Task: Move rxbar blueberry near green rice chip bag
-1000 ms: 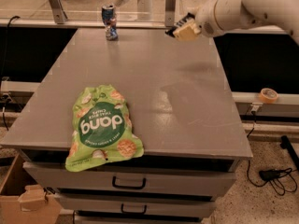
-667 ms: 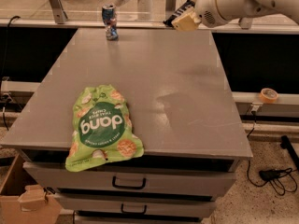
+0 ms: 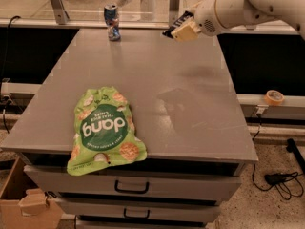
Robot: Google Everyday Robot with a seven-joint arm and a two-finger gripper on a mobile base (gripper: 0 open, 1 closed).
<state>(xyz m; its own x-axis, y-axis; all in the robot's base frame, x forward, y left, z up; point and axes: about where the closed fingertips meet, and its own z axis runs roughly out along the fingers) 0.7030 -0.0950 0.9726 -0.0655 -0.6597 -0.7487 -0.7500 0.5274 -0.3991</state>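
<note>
The rxbar blueberry (image 3: 172,25) is a small dark bar held in my gripper (image 3: 181,28), in the air above the far right part of the grey table (image 3: 200,89). The gripper is shut on it. The bar's dark end sticks out to the left of the tan fingers (image 3: 187,31). The green rice chip bag (image 3: 105,128) lies flat at the table's near left, its bottom edge hanging over the front. It reads "dang" upside down. The gripper is well apart from the bag, far behind it and to the right.
A crushed blue-red-silver can (image 3: 112,22) stands at the far left of the table. Drawers (image 3: 131,187) are under the front edge. A cardboard box (image 3: 19,204) sits on the floor at left. A tape roll (image 3: 274,97) lies on a ledge at right.
The gripper with the bar rose a little, then came back down and shifted slightly left. The bag and the can have not moved.
</note>
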